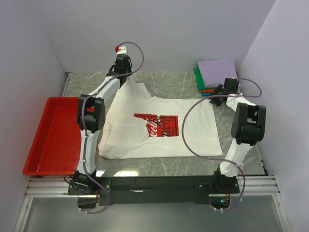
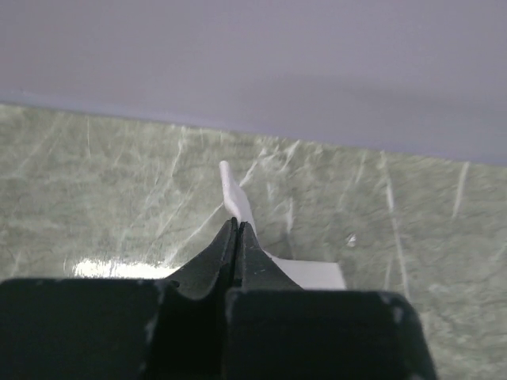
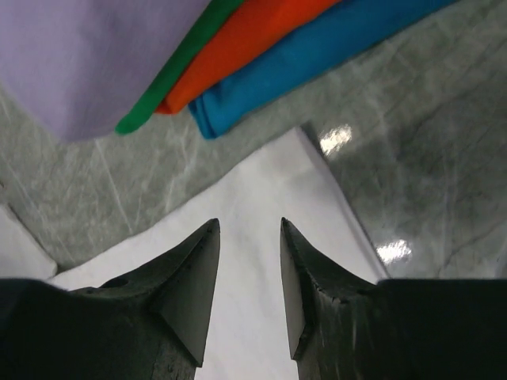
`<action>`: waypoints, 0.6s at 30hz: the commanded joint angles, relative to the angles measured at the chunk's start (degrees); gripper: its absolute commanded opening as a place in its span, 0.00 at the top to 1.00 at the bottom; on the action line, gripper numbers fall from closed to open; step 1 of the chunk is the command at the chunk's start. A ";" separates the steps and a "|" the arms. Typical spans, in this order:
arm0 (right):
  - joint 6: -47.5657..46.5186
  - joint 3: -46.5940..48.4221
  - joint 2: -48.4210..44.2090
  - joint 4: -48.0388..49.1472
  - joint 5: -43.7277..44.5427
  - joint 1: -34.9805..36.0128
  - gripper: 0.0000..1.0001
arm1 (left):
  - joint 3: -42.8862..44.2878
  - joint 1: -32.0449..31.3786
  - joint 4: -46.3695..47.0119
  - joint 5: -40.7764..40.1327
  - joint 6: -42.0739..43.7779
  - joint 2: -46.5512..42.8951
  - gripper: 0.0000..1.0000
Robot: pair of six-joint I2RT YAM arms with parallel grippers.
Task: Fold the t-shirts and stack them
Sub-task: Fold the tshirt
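White t-shirt (image 1: 159,130) spread flat mid-worktop (image 1: 169,82), print up. Left jaws fully closed, pinching far-left corner of cloth. Right jaws partly open over far-right corner, gripping nothing yet. Folded stack (image 1: 216,71), lavender on top, just beyond. Best next: seat right tips around cloth edge, close firmly, then lift both corners level, avoiding stack.

L claw (image 2: 238,227) pinched shut, R claw (image 3: 248,224) apart

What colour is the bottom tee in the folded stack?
The bottom tee is teal blue, under the orange tee; clearest in the right wrist view.
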 commanded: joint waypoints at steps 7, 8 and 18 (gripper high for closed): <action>0.66 13.96 9.48 -6.14 3.30 -3.38 0.59 | -1.46 0.30 4.04 3.62 -2.06 -3.98 1.00; 0.48 14.58 9.84 -6.59 3.48 -3.38 0.59 | -1.81 0.39 4.39 3.97 -2.23 -3.98 1.00; 0.13 21.70 15.02 -11.60 2.43 -3.38 0.64 | -2.08 0.39 4.48 5.20 -3.20 -4.07 1.00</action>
